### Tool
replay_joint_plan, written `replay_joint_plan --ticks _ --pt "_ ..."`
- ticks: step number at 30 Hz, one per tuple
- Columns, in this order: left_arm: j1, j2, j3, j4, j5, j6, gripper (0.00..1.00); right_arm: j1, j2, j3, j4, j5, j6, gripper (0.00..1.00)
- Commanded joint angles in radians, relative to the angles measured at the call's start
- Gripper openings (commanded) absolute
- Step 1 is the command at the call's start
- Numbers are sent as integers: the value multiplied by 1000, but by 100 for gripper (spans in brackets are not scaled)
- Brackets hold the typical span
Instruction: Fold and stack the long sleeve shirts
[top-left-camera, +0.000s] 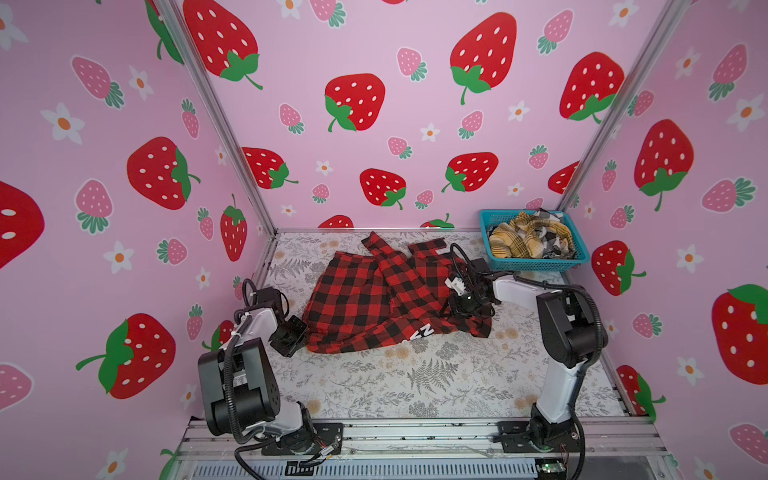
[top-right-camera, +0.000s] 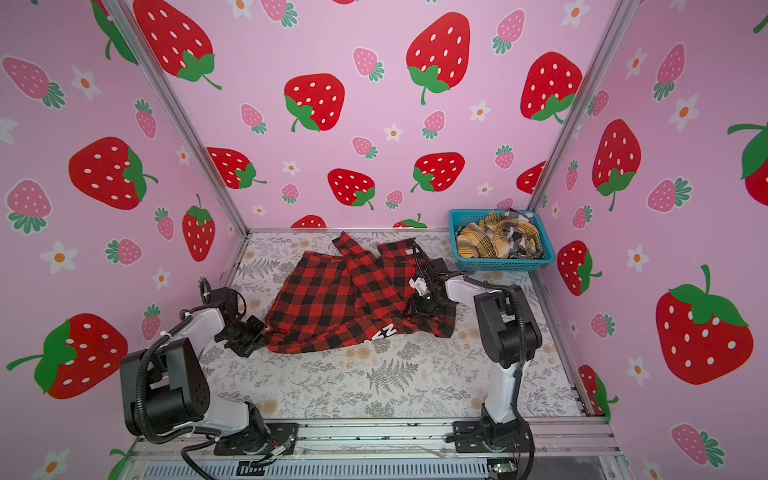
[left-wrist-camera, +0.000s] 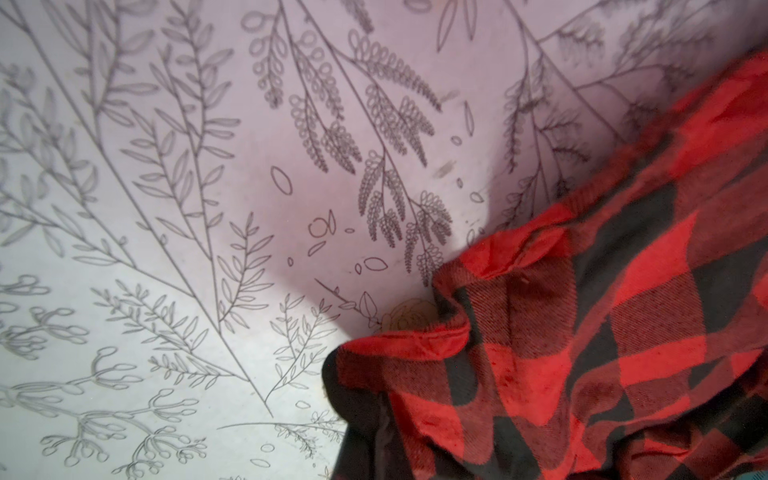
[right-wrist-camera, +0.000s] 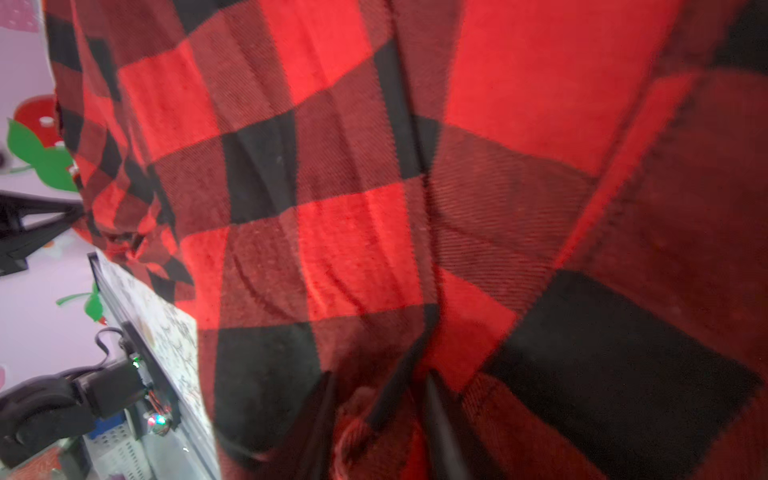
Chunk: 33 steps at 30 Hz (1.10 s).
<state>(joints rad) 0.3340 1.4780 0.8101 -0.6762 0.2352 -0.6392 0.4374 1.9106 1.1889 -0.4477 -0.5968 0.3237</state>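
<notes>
the red-and-black shirt (top-left-camera: 374, 299) (top-right-camera: 332, 299) lies crumpled and half spread at the centre of both top views, on the floral table cover (top-left-camera: 415, 374); one sleeve runs toward the back wall, and white lettering (top-left-camera: 422, 332) (top-right-camera: 384, 332) shows on a fold at its lower edge; the left gripper (top-left-camera: 303, 330) (top-right-camera: 259, 332) sits at the shirt's lower left corner, touching the hem; its fingers are pressed together, though they lie out of frame in the left wrist view, so whether cloth is nipped between them cannot be told; that view shows the shirt (left-wrist-camera: 582, 332) bunched in the lower right of the frame, over the table cover (left-wrist-camera: 166, 208); the right gripper (top-left-camera: 461, 305) (top-right-camera: 422, 307) is down on the shirt's right side, right of centre in both top views; in the right wrist view the checked cloth (right-wrist-camera: 374, 208) fills most of the frame, and at the bottom centre the gripper (right-wrist-camera: 380, 376) has its two dark fingers (right-wrist-camera: 440, 415) either side of a gathered fold; the picture is blurred, so whether they squeeze it tight cannot be told; a turquoise basket (top-left-camera: 536, 266) (top-right-camera: 498, 264) stands in the back right corner of the table, holding a mustard plaid shirt (top-left-camera: 515, 241) (top-right-camera: 486, 241) and a black-and-white plaid shirt (top-left-camera: 552, 239) (top-right-camera: 519, 237), both crumpled
</notes>
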Motion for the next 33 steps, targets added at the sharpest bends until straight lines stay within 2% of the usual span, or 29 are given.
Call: replay_joint_plan --ticks 1,3,4,7,10,13,16,18,21,23,24,26,29,31,33 --pt "6 14 26 -2 -14 -2 0 6 -42 33 -16 -36 -17 16" --pt "5 16 27 -1 -19 -8 0 5 -59 48 -16 -42 -21 2" --pt "6 20 33 3 -17 -14 0 4 -72 63 -20 -31 -21 0" --pt "14 44 127 -12 -24 -29 0 -13 -110 144 -2 21 -28 0" --pt "9 88 293 -4 -43 -70 0 -45 -82 313 39 55 -29 0" --pt "12 202 590 -39 -82 -128 0 -94 25 597 103 76 10 0" --pt "24 314 981 -101 -92 -225 0 -151 129 929 211 50 103 0" --pt "25 368 1231 -156 -148 -276 0 -177 154 1081 311 43 157 0" --pt "31 466 1611 -284 -197 -321 0 -208 107 1131 469 50 196 0" --pt "36 506 1768 -343 -192 -339 0 -220 51 1081 532 51 185 0" --pt "37 501 1790 -355 -184 -343 0 -223 17 1035 556 39 172 0" --pt "36 439 1713 -351 -171 -337 0 -226 -49 924 564 13 147 0" --pt "31 210 1302 -205 -146 -343 0 -223 -213 610 622 -3 126 0" --pt "26 46 978 -119 -138 -340 0 -223 -348 337 693 40 134 0" --pt "12 -62 737 -103 -143 -298 0 -222 -484 47 742 68 154 0"
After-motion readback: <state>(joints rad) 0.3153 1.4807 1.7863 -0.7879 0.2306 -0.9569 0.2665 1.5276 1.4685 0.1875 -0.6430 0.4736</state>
